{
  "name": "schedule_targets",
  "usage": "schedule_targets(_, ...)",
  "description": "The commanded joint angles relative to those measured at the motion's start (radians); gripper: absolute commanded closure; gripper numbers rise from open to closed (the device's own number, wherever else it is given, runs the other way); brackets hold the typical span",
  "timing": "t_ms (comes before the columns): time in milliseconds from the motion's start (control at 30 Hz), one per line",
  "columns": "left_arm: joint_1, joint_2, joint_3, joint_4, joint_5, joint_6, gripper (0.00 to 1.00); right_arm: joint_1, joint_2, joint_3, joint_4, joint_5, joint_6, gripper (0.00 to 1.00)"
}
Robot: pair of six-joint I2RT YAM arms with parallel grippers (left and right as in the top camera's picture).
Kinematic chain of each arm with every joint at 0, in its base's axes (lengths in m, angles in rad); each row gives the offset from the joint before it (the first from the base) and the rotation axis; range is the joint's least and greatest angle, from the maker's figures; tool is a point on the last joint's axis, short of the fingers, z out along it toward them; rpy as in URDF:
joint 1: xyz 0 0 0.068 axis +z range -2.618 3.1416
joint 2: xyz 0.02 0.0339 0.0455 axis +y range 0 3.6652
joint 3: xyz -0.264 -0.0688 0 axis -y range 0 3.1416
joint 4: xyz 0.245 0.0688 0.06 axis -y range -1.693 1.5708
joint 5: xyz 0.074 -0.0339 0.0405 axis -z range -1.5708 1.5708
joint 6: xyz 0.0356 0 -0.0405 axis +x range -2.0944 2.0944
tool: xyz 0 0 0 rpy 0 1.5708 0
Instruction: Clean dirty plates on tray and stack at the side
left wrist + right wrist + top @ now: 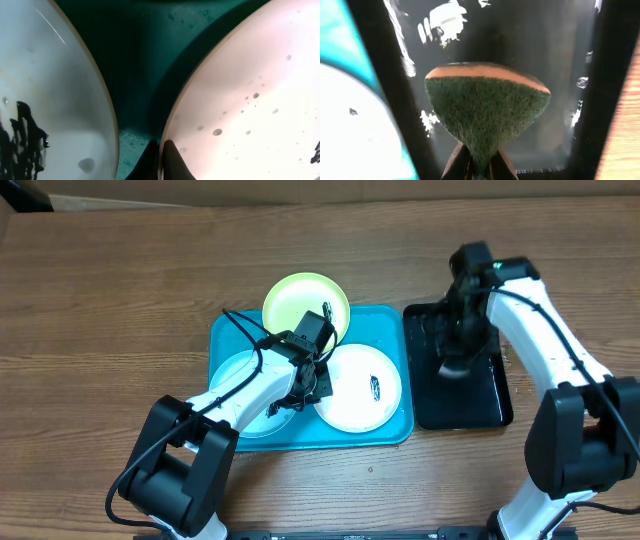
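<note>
— Sitting on the tray (385,325): white plate (358,388) right, light blue plate (262,418) left, lime-green plate (300,302) behind.
— Who holds what?
— The left tool (160,159) pinches the white plate's left rim; the right tool (479,162) grips a sponge (487,110) over the black tray (480,400).

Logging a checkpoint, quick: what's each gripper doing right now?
Left gripper: closed on the white plate rim.
Right gripper: closed, holding the green sponge.
</note>
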Motion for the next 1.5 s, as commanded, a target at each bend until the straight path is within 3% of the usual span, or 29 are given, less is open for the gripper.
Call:
schedule_targets(0,0.005,0.011,0.013,0.0,-0.024,-0.013,0.96,-0.001,-0.005,-0.048,0.025,0.014,0.011,0.96)
schedule_targets(167,0.005,0.011,0.013,0.001,-0.024,-0.013,0.96,-0.001,-0.006,0.1,-0.105,-0.027,0.008,0.96)
schedule_targets(300,0.005,0.011,0.013,0.0,-0.024,-0.013,0.96,0.001,-0.006,0.237,-0.214,-0.191,-0.033,0.96)
schedule_targets(433,0.005,0.011,0.013,0.0,-0.024,-0.013,0.96,0.037,-0.005,0.259,-0.223,-0.333,-0.069,0.96)
schedule_targets(667,0.005,0.011,0.013,0.0,-0.024,-0.01,0.96,0.183,-0.005,0.224,-0.167,-0.312,-0.052,0.96)
schedule_targets(933,0.005,0.011,0.013,-0.003,-0.017,-0.01,0.96,0.328,-0.005,0.086,0.016,-0.152,0.069,0.96)
schedule_targets(1467,0.005,0.011,0.013,-0.003,-0.016,-0.01,0.96,0.37,-0.005,-0.19,0.274,-0.016,0.144,0.96)
